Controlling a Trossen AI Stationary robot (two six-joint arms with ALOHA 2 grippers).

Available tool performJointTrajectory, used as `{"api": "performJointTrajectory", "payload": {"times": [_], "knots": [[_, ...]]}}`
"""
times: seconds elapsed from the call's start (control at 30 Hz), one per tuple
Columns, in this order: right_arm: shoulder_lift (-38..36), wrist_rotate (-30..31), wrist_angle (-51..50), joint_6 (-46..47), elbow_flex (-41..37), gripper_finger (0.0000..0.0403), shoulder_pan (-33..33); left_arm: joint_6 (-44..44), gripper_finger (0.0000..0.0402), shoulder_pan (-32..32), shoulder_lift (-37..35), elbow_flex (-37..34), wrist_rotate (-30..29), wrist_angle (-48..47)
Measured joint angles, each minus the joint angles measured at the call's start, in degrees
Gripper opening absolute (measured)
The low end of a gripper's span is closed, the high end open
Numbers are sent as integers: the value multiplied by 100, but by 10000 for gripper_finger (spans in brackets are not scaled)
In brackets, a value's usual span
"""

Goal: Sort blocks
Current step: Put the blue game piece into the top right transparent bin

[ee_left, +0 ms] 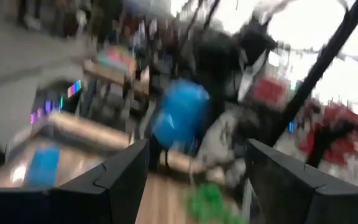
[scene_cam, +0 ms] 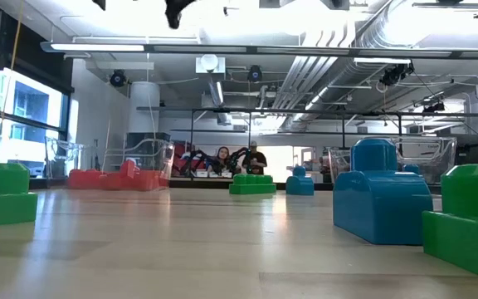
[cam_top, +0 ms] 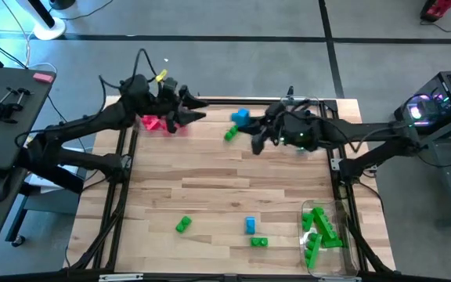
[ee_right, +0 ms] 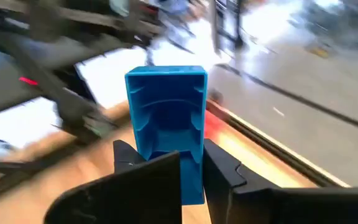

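Observation:
My right gripper point(ee_right: 166, 149) is shut on a blue block point(ee_right: 166, 106) and holds it in the air over the table's far middle point(cam_top: 241, 117). The left wrist view shows that block point(ee_left: 180, 118) in front of the right arm. My left gripper point(cam_top: 194, 110) hangs open at the table's far side, just left of the middle, with nothing between its fingers point(ee_left: 197, 168), pointing toward the blue block. A green block point(cam_top: 231, 135) lies on the table under them. Loose green point(cam_top: 182, 225), blue point(cam_top: 250, 225) and green point(cam_top: 258, 242) blocks lie near the front edge. My right gripper pinches the blue block by one thin side wall point(ee_right: 191, 174) between its two fingers, at the end nearest the wrist. The fingers come about level from the table's right. The block juts out past the fingertips, hollow underside toward the wrist camera, clear of the table.
Red blocks point(cam_top: 153, 123) lie at the far left under the left arm. A clear tray point(cam_top: 343, 251) at the near right holds several green blocks point(cam_top: 319, 231). Another blue block point(scene_cam: 299, 184) stands at the table's far side. People sit in the room beyond.

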Motion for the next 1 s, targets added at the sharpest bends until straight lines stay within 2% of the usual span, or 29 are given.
{"api": "performJointTrajectory", "payload": {"times": [0.1,0.17,0.27,0.37,0.53,0.77,0.9,1.0], "knots": [[-199,386,-1342,668,-6,1,-93,372,249,86,-9,-5,385,-759],[-275,387,-2248,1249,-97,1,-222,463,249,33,43,-69,491,-871],[-334,271,-3374,2036,-460,1,-490,294,250,-133,189,-328,506,-509],[-585,107,-3942,2595,-1146,0,-843,-299,250,-324,389,-677,413,395],[-1619,-224,-3555,2660,-2498,0,-1694,-1186,250,-589,841,-1076,-225,1655],[-3056,-1449,-2655,1471,-3960,0,-3239,-2044,250,-821,1568,-1121,-1670,2394],[-3267,-1873,-2281,1076,-4343,0,-3796,-2644,250,-1000,1979,-1078,-2318,3026],[-3181,-2099,-2220,872,-4419,5,-4081,-2709,250,-1153,2310,-788,-2651,2885]]}}
